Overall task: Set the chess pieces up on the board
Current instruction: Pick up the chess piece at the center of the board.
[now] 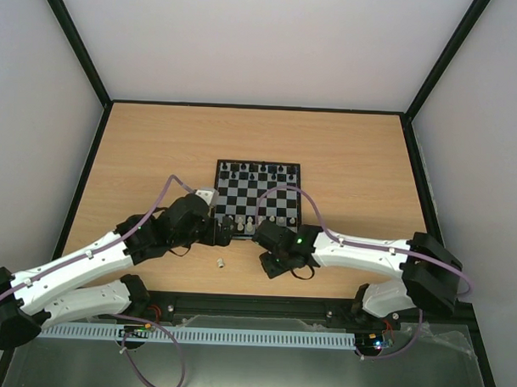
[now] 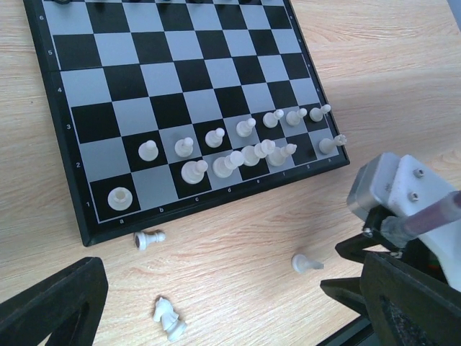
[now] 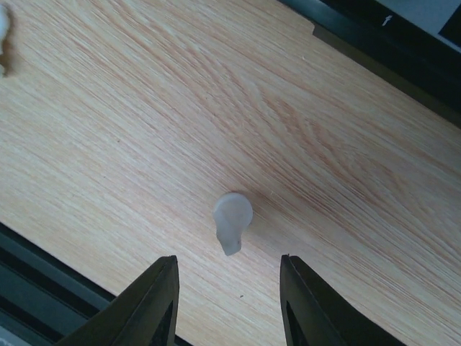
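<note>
Standing in the near rows of the checkered black-and-white board (image 2: pixel 167 78) are tiny cream-white plastic chess pieces (image 2: pixel 186 146); two lie toppled and one stands upright on the wooden surface (image 2: pixel 374 86) beside its near edge. The left fingers (image 2: pixel 50 303) and the right fingers (image 3: pixel 155 306) are released.

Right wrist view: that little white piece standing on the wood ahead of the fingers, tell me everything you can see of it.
The chess piece is tiny and cream-white, and looks like slightly translucent plastic. It has a round wide end and a narrower tapered end. It stands upright on the wooden table, narrow end toward the camera, just ahead of the open right gripper, whose dark fingers do not touch it. Only the table touches it. Which piece it is, I cannot tell.
</note>
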Tool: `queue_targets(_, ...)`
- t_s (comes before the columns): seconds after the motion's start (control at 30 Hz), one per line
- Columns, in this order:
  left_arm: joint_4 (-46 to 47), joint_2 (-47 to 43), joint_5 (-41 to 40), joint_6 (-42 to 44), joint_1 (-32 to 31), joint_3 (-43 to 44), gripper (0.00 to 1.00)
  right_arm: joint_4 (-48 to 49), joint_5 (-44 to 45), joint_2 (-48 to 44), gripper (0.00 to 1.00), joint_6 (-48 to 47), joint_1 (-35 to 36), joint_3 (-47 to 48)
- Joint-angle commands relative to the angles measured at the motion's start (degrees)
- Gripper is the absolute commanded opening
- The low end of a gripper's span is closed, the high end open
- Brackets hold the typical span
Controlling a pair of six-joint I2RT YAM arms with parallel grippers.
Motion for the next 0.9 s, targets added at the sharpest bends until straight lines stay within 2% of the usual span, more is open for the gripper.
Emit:
queue_targets(0.0, 1.39, -0.86, 0.20, -0.70, -0.38, -0.81, 0.99, -0.39, 0.17, 3.39, 0.39, -0.82, 0.53, 1.83)
queue_targets(0.87, 3.78, 3.01, 0.59, -0.66, -0.34, -0.52, 0.99, 0.45, 1.72, 7.42, 0.24, -3.49, 0.51, 2.69)
